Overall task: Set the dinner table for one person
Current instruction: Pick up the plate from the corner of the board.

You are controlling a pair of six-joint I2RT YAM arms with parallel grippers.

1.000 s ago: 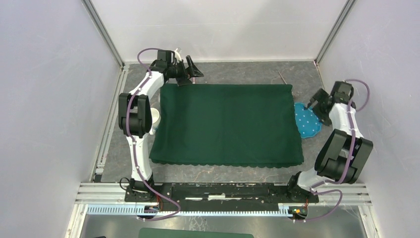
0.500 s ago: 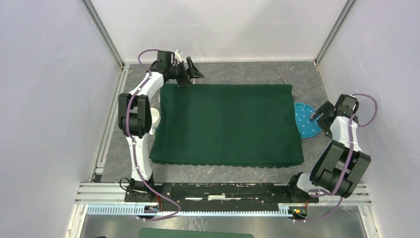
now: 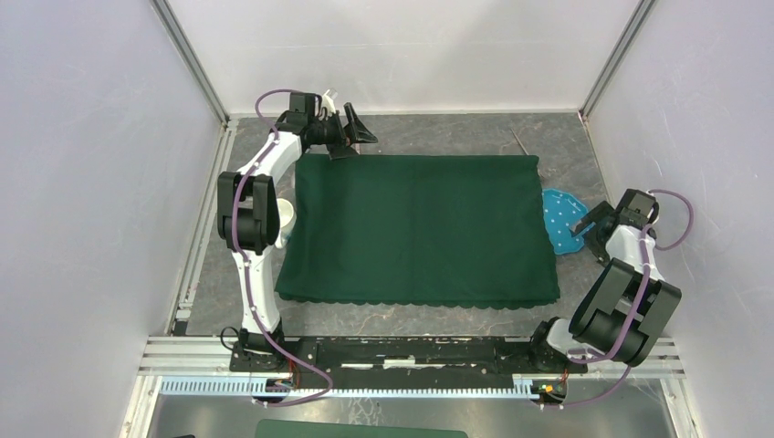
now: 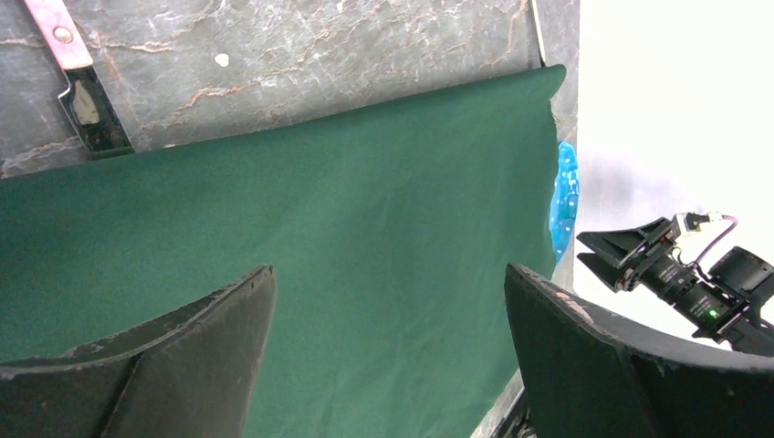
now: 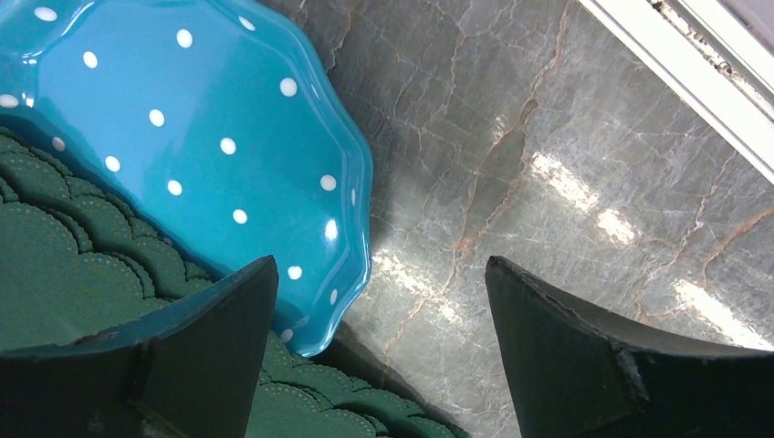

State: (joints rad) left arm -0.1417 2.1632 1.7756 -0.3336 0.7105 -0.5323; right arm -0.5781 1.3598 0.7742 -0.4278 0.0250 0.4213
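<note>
The dinner table (image 3: 438, 132) is a dark-grey stone-look surface with pale and reddish veins. A dark green scallop-edged cloth (image 3: 420, 228) covers its middle. A blue white-dotted plate (image 3: 559, 219) lies at the cloth's right edge, its left side hidden by the cloth. My right gripper (image 3: 582, 228) is open and empty, low over the plate's right rim. In the right wrist view the gripper (image 5: 381, 265) straddles the rim of the plate (image 5: 183, 137) and bare table (image 5: 566, 182). My left gripper (image 3: 354, 137) is open and empty above the cloth's far left corner, and the left wrist view shows it (image 4: 388, 274) over the cloth (image 4: 319, 237).
A pink-handled knife (image 4: 78, 82) lies on the table behind the cloth's far left corner. A white cup (image 3: 286, 217) stands left of the cloth beside the left arm. A thin stick (image 3: 520, 141) lies at the far right. Frame rails and white walls enclose the table.
My right gripper has moved toward the near side and come down beside the blue plate's right rim. The left arm has barely moved.
</note>
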